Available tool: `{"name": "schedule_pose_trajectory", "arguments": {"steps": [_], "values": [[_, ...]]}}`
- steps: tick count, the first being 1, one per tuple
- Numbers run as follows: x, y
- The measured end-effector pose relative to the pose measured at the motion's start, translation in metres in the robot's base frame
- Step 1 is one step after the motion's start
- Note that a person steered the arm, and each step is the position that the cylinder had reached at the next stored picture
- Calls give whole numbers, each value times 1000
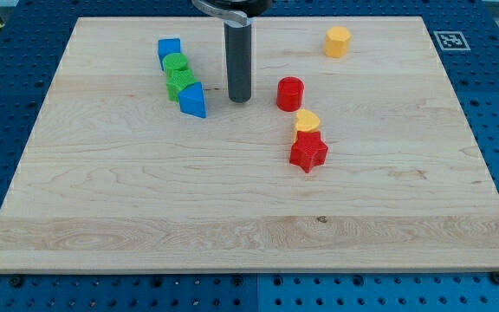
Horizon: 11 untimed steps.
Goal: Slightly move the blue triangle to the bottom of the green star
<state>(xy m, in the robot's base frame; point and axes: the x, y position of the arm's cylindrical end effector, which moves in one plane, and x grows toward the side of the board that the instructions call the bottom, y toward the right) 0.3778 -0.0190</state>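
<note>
The blue triangle (193, 100) lies at the upper left of the wooden board (145, 217), touching the lower right side of the green star (179, 83). A green cylinder (175, 63) sits just above the star, and a blue cube (169, 49) sits above that, the four forming a slanted row. My tip (239, 98) rests on the board to the right of the blue triangle, a short gap away, not touching any block.
A red cylinder (290, 93) stands to the right of my tip. A yellow block (307, 121) sits below it, touching a red star (308, 152). A yellow hexagonal block (337, 41) lies near the view's top right.
</note>
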Motion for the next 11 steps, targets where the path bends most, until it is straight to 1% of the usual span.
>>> {"name": "schedule_pose_trajectory", "arguments": {"steps": [5,6,10,11], "values": [[20,-4],[28,-22],[28,-33],[28,-45]]}}
